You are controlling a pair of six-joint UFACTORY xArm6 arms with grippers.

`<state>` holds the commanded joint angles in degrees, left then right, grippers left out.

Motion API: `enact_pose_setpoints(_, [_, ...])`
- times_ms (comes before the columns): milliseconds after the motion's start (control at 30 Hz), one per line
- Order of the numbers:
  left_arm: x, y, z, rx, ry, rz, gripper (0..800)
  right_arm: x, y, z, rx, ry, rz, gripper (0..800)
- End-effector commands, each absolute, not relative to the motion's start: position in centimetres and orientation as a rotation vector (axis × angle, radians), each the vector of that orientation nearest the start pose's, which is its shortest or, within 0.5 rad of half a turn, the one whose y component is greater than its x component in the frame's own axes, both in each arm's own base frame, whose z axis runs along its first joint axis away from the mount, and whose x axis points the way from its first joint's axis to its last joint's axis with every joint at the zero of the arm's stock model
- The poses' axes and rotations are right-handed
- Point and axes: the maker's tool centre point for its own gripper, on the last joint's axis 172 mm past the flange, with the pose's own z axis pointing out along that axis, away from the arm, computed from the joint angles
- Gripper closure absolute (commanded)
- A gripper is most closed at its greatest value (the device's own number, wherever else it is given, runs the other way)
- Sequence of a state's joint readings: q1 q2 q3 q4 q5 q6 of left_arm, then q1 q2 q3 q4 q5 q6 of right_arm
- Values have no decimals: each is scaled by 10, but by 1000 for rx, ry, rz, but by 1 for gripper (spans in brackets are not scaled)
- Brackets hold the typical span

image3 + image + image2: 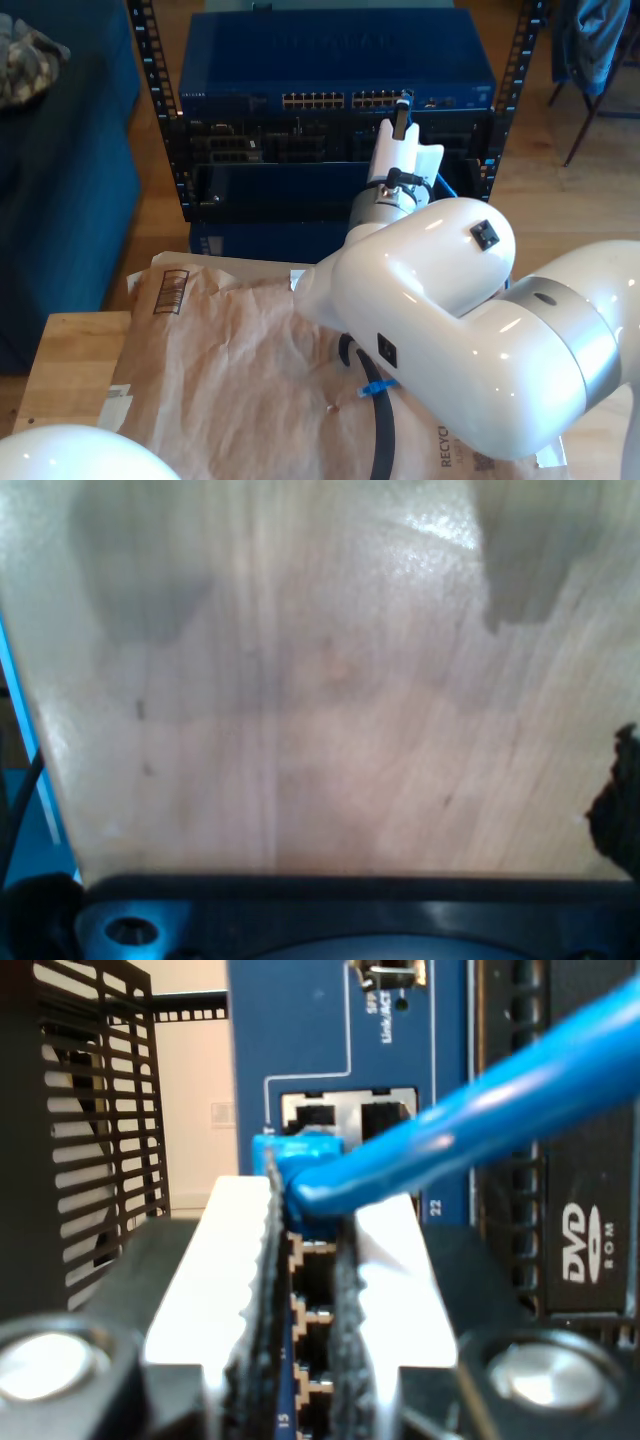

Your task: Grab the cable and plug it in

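- Blue switch (335,75) in rack, upper centre of exterior view.
- My second gripper (310,1230) pinches the cable (470,1125) behind its plug (295,1150).
- Keep plug square to the port (308,1112); push straight.
- My first gripper: open.

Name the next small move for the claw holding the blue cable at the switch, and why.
Probably ease my second gripper straight forward. Its claw is shut on the cable, whose plug sits just before the open ports of the blue switch, apparently not yet seated; whether it is exactly lined up, I cannot tell.

Server/network lab: rack (160,110) with blue switch (335,62), DVD drive (590,1250).
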<state>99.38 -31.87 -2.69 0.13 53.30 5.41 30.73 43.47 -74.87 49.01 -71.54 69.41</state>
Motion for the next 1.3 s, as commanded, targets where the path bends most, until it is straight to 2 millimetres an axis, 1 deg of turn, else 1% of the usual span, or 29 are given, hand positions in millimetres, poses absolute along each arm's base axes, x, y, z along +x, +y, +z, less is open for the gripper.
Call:
enact_pose_setpoints(133, [-23,137,20,1957,2097,-289,0,657,144,262,-1014,1379,-1402,799])
enact_pose_setpoints(267, [-23,137,20,1957,2097,-289,0,657,143,263,-1010,1380,-1403,799])
enact_pose_setpoints(433, [-23,137,20,1959,2096,-291,0,658,144,268,-1003,1376,-1399,799])
enact_pose_setpoints(500, [-23,137,20,1959,2096,-291,0,657,146,277,-993,1369,-1395,799])
enact_pose_setpoints(667, [-23,137,20,1959,2096,-291,0,660,148,284,-978,1363,-1390,799])
enact_pose_setpoints(967, [-23,137,20,1959,2096,-291,0,659,147,277,-992,1366,-1390,799])
enact_pose_setpoints(1300, [-23,137,20,1959,2096,-291,0,658,150,276,-996,1363,-1388,799])
